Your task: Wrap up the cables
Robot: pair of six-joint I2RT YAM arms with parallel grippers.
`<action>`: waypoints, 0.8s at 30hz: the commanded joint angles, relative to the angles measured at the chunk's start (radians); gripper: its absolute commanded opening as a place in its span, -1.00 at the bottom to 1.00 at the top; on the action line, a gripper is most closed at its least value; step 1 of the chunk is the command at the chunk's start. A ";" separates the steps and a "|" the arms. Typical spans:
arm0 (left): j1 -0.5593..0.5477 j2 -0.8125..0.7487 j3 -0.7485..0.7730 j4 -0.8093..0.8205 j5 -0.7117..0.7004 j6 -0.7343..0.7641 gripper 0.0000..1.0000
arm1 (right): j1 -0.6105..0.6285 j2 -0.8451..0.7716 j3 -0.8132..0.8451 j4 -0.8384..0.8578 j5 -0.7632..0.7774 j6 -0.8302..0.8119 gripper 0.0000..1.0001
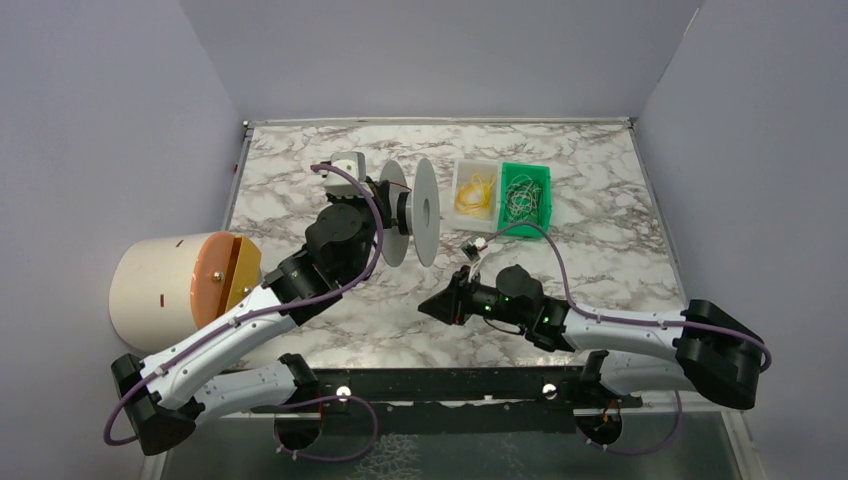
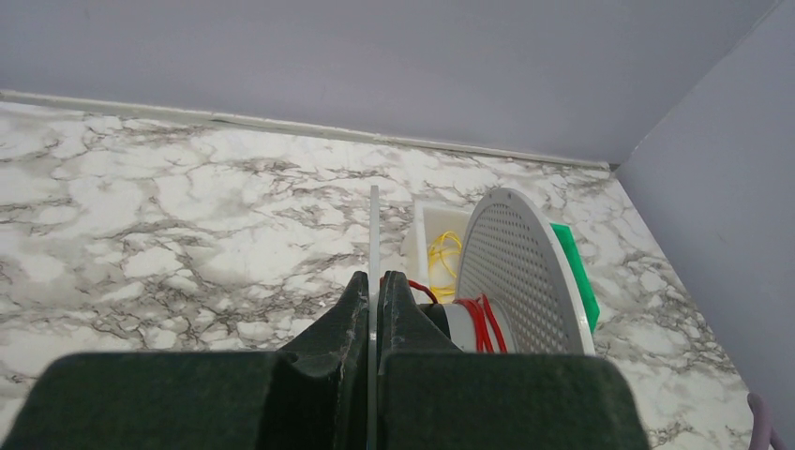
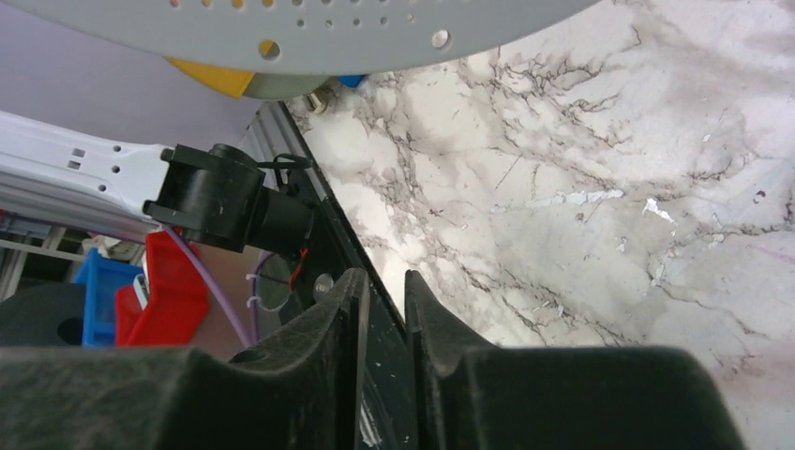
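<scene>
Just to the right of the left gripper (image 2: 373, 281), in its own wrist view, the red wire (image 2: 483, 323) sits wound in a few turns on the hub (image 2: 461, 326) of a spool, close beside the fingers but not between them. Those jaws are pinched flat on the thin rim of the near disc (image 2: 373, 225); beyond the hub stands the perforated disc (image 2: 525, 272). The hub's axis runs across the jaws, along their closing direction, so the turns lie parallel to the gripped disc. One strand climbs from the hub toward the fingers, and I cannot tell where the loose end goes. From above, the left arm reaches forward and inward with its elbow bent and its wrist raised at the spool (image 1: 424, 210), so it is plainly the nearer arm. The right gripper (image 1: 428, 306) lies low over the table with its forearm stretched along the near edge and its tips aimed at the left arm. The spool therefore stands off to its side, toward the far wall, apart from it. Seen from the right wrist, the fingers (image 3: 337, 323) stand narrowly parted with nothing between them, and the disc fills the frame's top edge. My judgement is that any next pinch of the wire means turning this claw toward the hub.
</scene>
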 commanded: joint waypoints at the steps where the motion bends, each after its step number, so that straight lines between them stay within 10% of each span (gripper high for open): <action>1: 0.002 -0.017 0.011 0.100 -0.045 -0.015 -1.00 | 0.007 -0.037 -0.002 -0.044 -0.010 0.009 -0.45; 24: 0.003 -0.084 0.067 -0.064 0.118 0.091 -1.00 | 0.007 -0.320 0.159 -0.669 0.395 -0.331 0.04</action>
